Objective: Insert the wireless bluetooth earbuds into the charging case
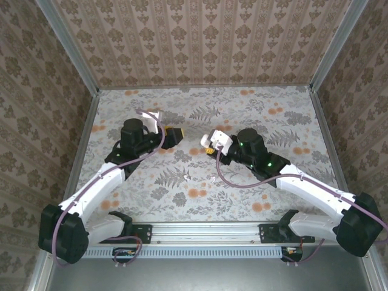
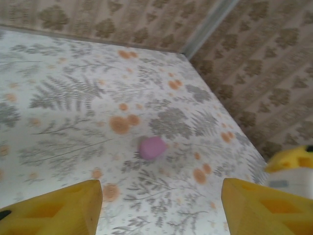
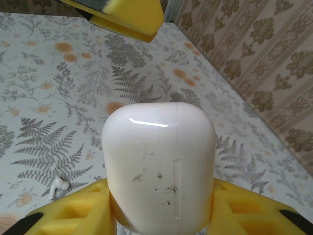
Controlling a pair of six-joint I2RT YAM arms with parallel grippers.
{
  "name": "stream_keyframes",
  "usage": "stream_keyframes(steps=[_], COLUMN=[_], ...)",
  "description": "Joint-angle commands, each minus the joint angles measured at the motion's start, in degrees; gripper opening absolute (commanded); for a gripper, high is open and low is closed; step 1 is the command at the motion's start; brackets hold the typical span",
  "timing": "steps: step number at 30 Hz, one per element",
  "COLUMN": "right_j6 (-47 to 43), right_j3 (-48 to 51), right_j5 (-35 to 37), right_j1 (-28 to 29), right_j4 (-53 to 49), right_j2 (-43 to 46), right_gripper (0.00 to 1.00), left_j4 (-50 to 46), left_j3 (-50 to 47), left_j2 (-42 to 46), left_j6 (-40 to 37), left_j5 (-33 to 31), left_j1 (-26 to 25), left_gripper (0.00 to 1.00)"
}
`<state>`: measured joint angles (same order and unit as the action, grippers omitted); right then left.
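My right end effector (image 3: 161, 215) grips the slick charging case (image 3: 159, 166) by its sides; my left end effector (image 2: 161, 205) hangs open, empty. A white earbud (image 3: 61, 185) lies on the bench (image 3: 58, 98): tiny, light; I'd pinch its stem.

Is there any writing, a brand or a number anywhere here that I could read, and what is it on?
None. The white charging case bears only scuff marks and a groove, no logo; the tablecloth and walls carry flower and leaf patterns, no words.
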<state>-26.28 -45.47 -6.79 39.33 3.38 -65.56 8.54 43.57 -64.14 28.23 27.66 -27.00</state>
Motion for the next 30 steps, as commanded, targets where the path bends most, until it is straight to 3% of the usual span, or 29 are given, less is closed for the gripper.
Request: stream_keyframes(steps=[1,14,24,30], right_j6=[-3.65,-2.93,-2.42,-2.20], right_j3=[0.12,-0.32,-0.45,-0.32], right_j5=[1.86,2.02,3.48,3.66], right_j1=[0.42,0.57,0.57,0.53], right_j4=[1.59,1.81,1.90,2.31], right_j2=[1.05,0.18,0.17,0.26], right_gripper=[0.42,0.42,0.42,0.42], left_j4=[1.38,-5.09,-11.95,-11.70], left_j3=[3.84,9.79,14.57,15.74], left_j2=[0.77,-5.29,-10.61,-12.95], left_j6=[-3.35,-8.65,-11.78,-11.36], left_j5=[6.72,8.61,13.54,13.56], left_j1=[-2.68,-10.10,-11.96,-12.30], left_gripper=[0.69,0.72,0.63,0.48])
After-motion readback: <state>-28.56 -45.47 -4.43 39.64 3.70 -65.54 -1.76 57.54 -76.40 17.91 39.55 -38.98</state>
